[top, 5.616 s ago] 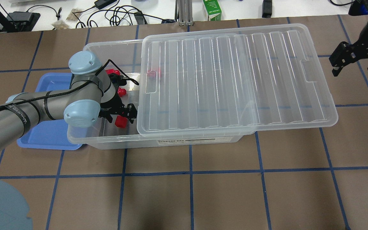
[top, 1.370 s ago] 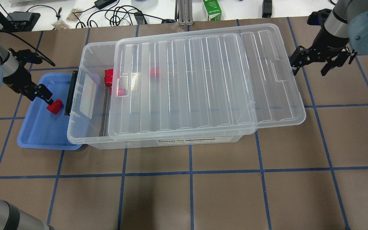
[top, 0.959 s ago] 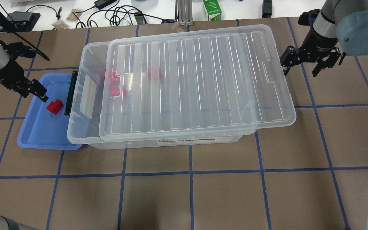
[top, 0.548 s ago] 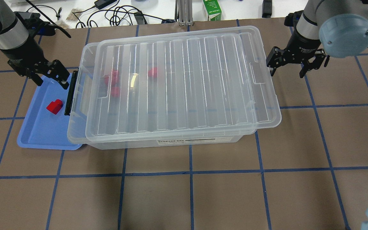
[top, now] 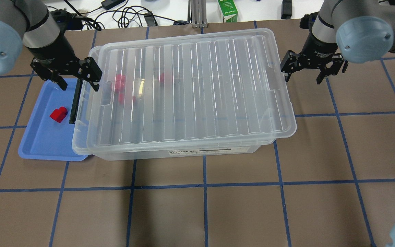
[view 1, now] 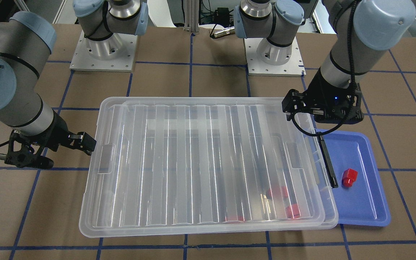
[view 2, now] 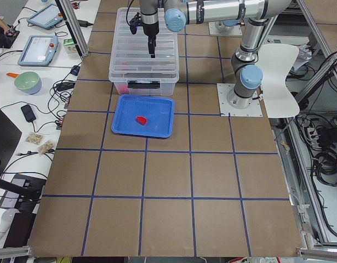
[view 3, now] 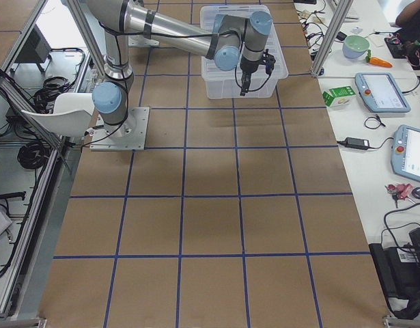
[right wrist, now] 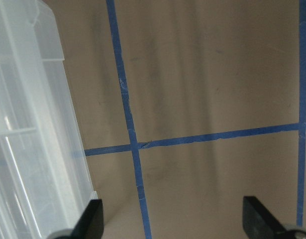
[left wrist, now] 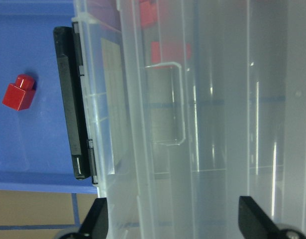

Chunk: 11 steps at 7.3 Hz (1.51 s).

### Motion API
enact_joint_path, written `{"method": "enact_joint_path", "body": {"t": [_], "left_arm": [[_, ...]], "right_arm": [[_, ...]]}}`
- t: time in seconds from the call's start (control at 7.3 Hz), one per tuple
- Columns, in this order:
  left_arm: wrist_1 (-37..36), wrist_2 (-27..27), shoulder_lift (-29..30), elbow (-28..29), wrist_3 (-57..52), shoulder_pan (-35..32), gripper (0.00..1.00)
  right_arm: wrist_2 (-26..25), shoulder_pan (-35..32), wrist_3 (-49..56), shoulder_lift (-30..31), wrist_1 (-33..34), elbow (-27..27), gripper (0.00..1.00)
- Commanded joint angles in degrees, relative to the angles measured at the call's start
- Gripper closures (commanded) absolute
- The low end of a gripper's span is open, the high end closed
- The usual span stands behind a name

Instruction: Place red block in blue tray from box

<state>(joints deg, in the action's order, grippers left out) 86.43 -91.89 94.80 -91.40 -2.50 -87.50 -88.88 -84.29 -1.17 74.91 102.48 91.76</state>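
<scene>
Glossy red plastic, hard and small: the red block (top: pixel 59 114) lies alone on the floor of the blue tray (top: pixel 43 144), near the tray's middle and touching neither rim nor claw. I judge it light and stiff, not fragile, but slick. Pads should close on two flat, opposite faces of the squarish body, low down, never on the short round stub, where it would roll or squirt out. Only a modest squeeze is needed.

My left claw (top: pixel 78 82) hangs with its fingers spread wide and nothing between them. It is above the short end of the box (top: pixel 183 151), where the black latch bar (top: pixel 75 99) sits just beside the tray. My right claw (top: pixel 303 76) is likewise spread and empty, over the brown worktop (top: pixel 238 206) at the far short end, with one finger close to the edge of the lid (top: pixel 197 89). I cannot tell whether it touches.

The ribbed lid lies over nearly the whole box, and the other red blocks (top: pixel 120 82) show through it only as blurred patches near the latch end. The lid looks thin and springy, and I expect it to flex and slide rather than lift cleanly.
</scene>
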Motion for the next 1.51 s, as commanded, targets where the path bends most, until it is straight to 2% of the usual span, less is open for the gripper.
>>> {"method": "enact_joint_path", "body": {"t": [0.0, 0.14, 0.55, 0.82, 1.37], "left_arm": [[-0.13, 0.74, -2.15, 0.6, 2.23, -1.09, 0.03], [-0.04, 0.75, -3.81, 0.79, 2.23, -1.09, 0.0], [-0.04, 1.8, -3.74, 0.7, 2.41, -1.44, 0.0], [-0.04, 0.93, -4.44, 0.7, 2.32, -1.45, 0.0], [-0.04, 0.66, -3.66, 0.7, 2.23, -1.45, 0.0]], "right_arm": [[1.16, -0.17, -0.06, 0.06, 0.0, 0.0, 0.0], [1.08, -0.26, -1.02, 0.06, 0.0, 0.0, 0.0], [1.17, -0.26, -1.2, -0.03, -0.09, 0.0, 0.0], [0.99, -0.69, -1.2, 1.63, -0.87, -2.1, 0.0], [0.03, -2.37, -2.17, 14.88, -11.4, -2.12, 0.0]]}}
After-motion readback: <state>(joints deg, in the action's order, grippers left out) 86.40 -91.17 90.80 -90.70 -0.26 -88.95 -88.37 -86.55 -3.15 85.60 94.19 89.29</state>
